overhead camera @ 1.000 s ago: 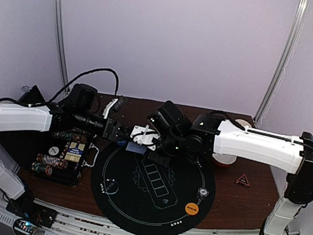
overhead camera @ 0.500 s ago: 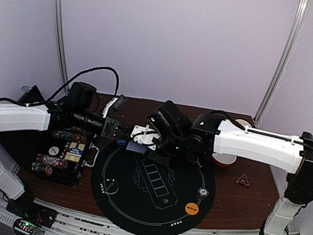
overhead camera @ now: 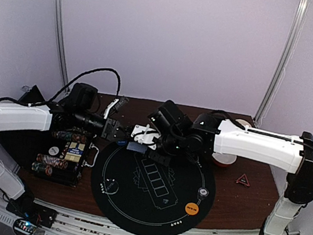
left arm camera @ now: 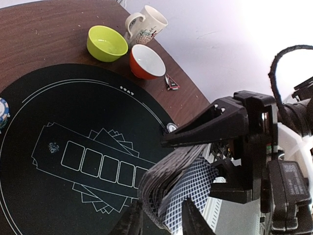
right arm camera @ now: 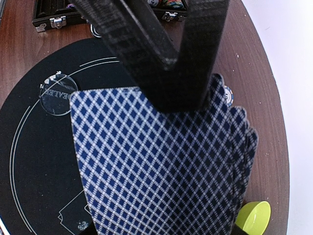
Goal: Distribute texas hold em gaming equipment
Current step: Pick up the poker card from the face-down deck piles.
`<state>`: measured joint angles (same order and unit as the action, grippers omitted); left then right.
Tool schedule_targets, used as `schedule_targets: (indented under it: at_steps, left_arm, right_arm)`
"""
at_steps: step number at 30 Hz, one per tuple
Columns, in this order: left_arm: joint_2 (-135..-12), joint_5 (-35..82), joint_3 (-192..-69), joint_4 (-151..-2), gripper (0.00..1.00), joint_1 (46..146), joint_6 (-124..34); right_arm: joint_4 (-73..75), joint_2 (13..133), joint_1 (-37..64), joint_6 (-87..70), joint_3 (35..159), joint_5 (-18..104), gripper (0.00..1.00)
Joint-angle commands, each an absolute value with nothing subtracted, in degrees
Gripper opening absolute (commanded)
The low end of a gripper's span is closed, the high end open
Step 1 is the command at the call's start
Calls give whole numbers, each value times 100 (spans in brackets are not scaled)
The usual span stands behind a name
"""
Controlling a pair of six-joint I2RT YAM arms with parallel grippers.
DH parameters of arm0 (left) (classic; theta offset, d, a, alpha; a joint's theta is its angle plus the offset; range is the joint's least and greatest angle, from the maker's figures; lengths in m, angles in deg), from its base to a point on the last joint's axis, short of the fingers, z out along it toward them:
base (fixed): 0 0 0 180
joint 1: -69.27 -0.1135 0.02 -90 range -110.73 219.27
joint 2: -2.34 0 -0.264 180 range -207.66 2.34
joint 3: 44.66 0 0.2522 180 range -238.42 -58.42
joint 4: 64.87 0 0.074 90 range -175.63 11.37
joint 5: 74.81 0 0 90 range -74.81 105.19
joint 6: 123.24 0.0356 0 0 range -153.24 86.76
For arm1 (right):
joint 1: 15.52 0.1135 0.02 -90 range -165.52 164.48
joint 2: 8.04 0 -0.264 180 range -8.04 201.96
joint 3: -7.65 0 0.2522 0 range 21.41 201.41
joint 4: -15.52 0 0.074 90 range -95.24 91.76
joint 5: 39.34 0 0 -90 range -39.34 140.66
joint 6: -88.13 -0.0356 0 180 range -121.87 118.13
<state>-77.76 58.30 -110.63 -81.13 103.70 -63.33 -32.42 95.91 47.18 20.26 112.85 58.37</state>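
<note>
Now, right end effector [right arm camera: 178,100] partway open, clamped on playing cards [right arm camera: 156,166].

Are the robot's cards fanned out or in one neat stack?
Fanned out. In the right wrist view the cards, pinched by the right hand, show staggered edges along one side.
</note>
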Motion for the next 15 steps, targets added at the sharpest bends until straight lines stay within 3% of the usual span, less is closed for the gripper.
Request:
schedule_targets:
  at_steps: [1, 4, 6, 15]
  left_arm:
    - [-7852, 5980, -11153, -7737, 26, 10336, -6323]
    - [-7852, 6107, -11120, -7626, 19, 10344, -6325]
    - [-7846, 6133, -11096, -7619, 2, 10339, -6335]
    - [-7699, 6239, -10975, -7483, 0, 10328, -6432]
  right_arm:
    - [-3217, 9456, 4695, 2010, 11282, 5875, 51]
    - [-3196, 9457, 4694, 2002, 11274, 5874, 51]
    - [-3207, 9462, 4695, 2011, 11267, 5895, 51]
    - [-3115, 9366, 4579, 1915, 11027, 5919, 51]
